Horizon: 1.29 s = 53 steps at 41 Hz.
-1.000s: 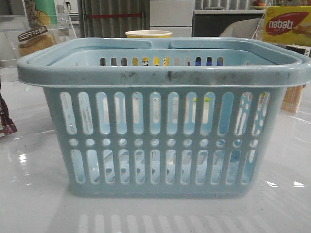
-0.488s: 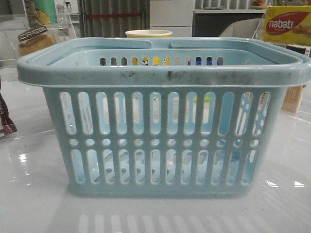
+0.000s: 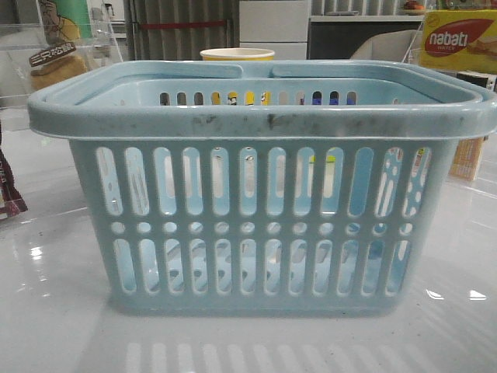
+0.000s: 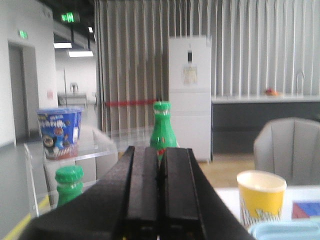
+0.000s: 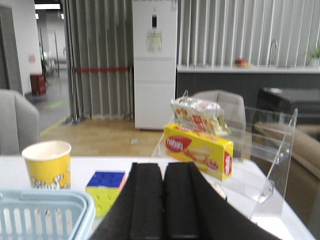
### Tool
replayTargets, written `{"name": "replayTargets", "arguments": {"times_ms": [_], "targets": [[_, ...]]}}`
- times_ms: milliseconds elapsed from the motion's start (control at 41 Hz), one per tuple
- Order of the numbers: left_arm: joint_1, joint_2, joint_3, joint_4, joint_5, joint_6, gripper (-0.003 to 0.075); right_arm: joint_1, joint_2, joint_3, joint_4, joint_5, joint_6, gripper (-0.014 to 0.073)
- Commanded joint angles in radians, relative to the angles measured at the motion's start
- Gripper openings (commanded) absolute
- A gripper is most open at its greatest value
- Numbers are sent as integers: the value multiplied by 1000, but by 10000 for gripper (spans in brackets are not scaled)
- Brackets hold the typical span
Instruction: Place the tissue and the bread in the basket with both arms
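Note:
The pale blue-grey basket [image 3: 256, 116] fills the middle of the front view; its rim also shows in the left wrist view [image 4: 286, 231] and the right wrist view [image 5: 45, 207]. The bread [image 3: 56, 66], a golden-brown loaf in clear wrap with a dark label, sits on a clear shelf at the far left. A dark packet [image 3: 9, 194], cut off at the left edge, may be the tissue. My left gripper [image 4: 159, 165] is shut and empty, raised above the table. My right gripper [image 5: 163, 172] is shut and empty. Neither gripper shows in the front view.
A yellow paper cup [image 3: 237, 54] stands behind the basket. A nabati box [image 3: 458, 39] lies on a clear stand at the right, with a snack bag [image 5: 196, 114] on it. A Rubik's cube [image 5: 105, 192] sits beside the basket. Green bottles [image 4: 163, 131] and a blue tub [image 4: 59, 132] stand left.

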Motion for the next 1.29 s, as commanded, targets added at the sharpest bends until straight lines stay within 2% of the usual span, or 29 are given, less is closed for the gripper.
{"name": "replayTargets", "arguments": {"times_ms": [0, 268, 488, 756, 829, 902, 1000, 1049, 1122, 1268], "targets": [[-7, 91, -108, -4, 60, 1, 93, -3, 92, -101, -10, 53, -10, 48], [-7, 249, -148, -4, 254, 1, 93, -3, 252, -119, -10, 252, -10, 48], [-7, 335, -148, -4, 326, 1, 93, -3, 341, -81, -10, 282, -10, 48], [-7, 393, -148, -4, 326, 1, 94, -3, 406, -48, -10, 283, -10, 57], [-7, 406, -148, -4, 326, 1, 111, -3, 417, -48, -11, 287, -10, 104], [-7, 417, -148, -4, 326, 1, 181, -3, 426, -48, -12, 287, -10, 222], [-7, 418, -148, -2, 325, 1, 345, -3, 437, -48, -21, 286, -10, 435], [-7, 418, -148, -2, 323, 1, 437, -3, 444, -48, -21, 286, -10, 516], [-7, 418, -148, -2, 318, 1, 487, -3, 454, -48, -27, 286, -10, 573], [-7, 418, -148, -2, 318, 1, 488, -7, 503, -67, -44, 249, -10, 576]]}}
